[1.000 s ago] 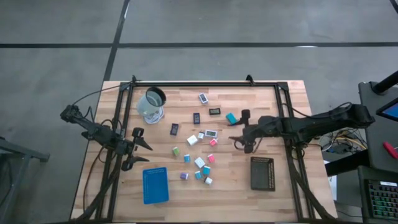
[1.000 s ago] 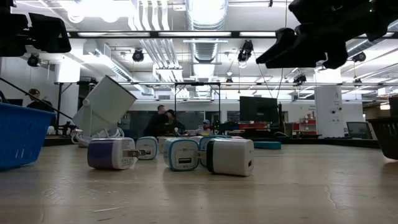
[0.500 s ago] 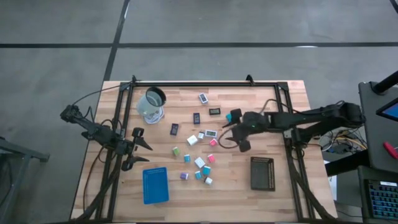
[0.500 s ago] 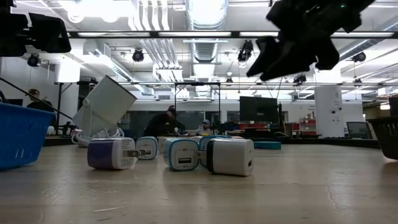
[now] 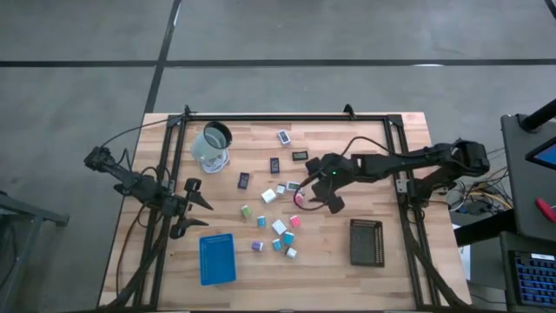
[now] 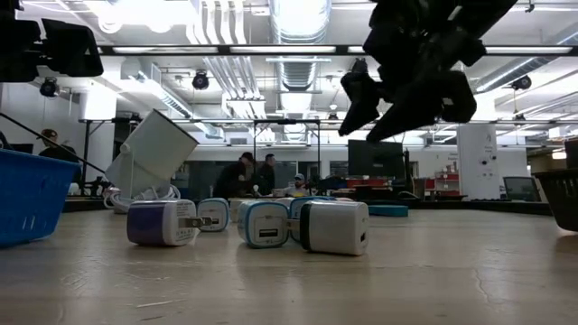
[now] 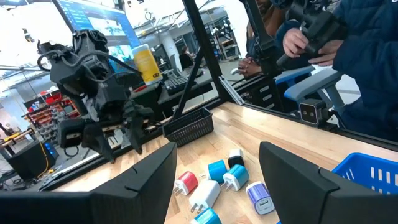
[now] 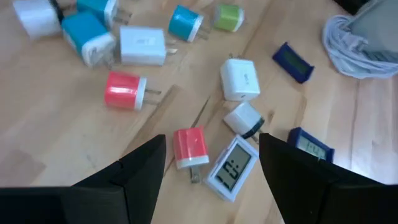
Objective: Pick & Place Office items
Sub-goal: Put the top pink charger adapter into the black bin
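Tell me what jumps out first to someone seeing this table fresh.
The scatter of small colourful chargers and little display units across the middle of the table grabs the eye first. Above that cluster hangs the right pincer, open over a red charger and a white display unit. The left pincer waits open at the left edge, near the blue tray.
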`<state>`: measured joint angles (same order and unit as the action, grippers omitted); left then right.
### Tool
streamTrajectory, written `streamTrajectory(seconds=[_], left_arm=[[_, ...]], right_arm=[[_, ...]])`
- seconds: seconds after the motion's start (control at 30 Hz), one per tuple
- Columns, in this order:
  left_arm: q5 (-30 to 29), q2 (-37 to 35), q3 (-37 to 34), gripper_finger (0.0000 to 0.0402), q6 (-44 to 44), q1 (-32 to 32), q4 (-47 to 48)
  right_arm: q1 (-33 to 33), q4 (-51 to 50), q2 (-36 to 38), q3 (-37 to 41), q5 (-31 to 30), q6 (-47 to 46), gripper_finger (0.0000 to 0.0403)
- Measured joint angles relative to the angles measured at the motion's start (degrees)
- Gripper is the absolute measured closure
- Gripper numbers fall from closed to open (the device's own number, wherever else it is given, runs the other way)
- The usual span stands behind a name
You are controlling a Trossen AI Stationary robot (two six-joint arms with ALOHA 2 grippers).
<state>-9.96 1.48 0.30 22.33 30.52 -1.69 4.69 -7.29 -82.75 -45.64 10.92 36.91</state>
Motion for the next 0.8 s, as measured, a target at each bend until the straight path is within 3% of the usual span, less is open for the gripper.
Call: streamTrajectory(seconds=[0.37,0.8], left_arm=[[0.01,0.01,0.0,0.0168,-0.02,0.0,0.01],[0.02,0.09,0.01,0.0168,-0.01,0.0,0.0]], right_arm=[[0.0,0.2,-8.99,-3.63,0.11,1.25,0.0152],[0.0,0.42,-14.18,-5.88,0.09,3.85,0.0152]])
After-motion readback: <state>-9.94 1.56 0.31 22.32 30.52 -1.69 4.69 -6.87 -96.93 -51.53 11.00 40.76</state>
